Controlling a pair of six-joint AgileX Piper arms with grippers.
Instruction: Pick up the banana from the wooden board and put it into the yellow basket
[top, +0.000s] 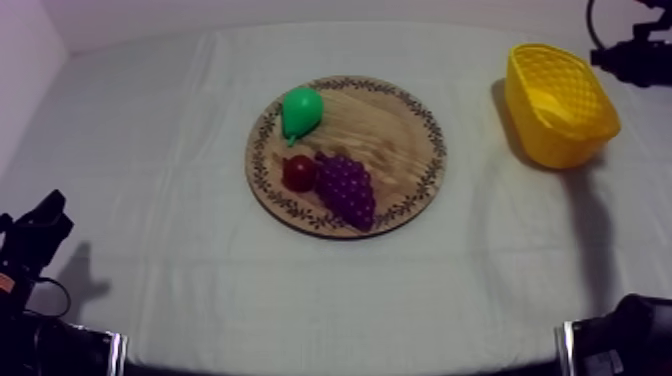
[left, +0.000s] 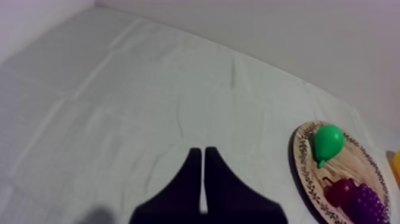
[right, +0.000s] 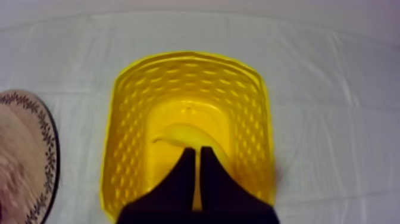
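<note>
Inside the yellow basket (right: 128, 155), at the far right of the tabletop (top: 170, 200), we find the banana (right: 178, 134) lying on the basket floor. We note the right gripper (right: 195, 151) above the basket. Its two black fingers are pressed together into a narrow wedge with nothing between them, so it is clenched on nothing. In the right wrist view its tips overlap the banana's near side; whether they touch the fruit we cannot tell. Seen from above, the right arm enters at the upper right, beside the basket's far rim.

The round wooden board (top: 400, 130) sits at the middle of the tabletop, well apart from the basket. On the half away from the basket we record three items:
- a green pear (top: 301, 111) near the far rim
- a small red fruit (top: 299, 173) nearer the camera
- a bunch of purple grapes (top: 347, 189) touching the red fruit on the side toward the basket

The left gripper (left: 199, 151) hovers low at the left side of the tabletop, well apart from the board, its fingers likewise closed together and holding nothing.
</note>
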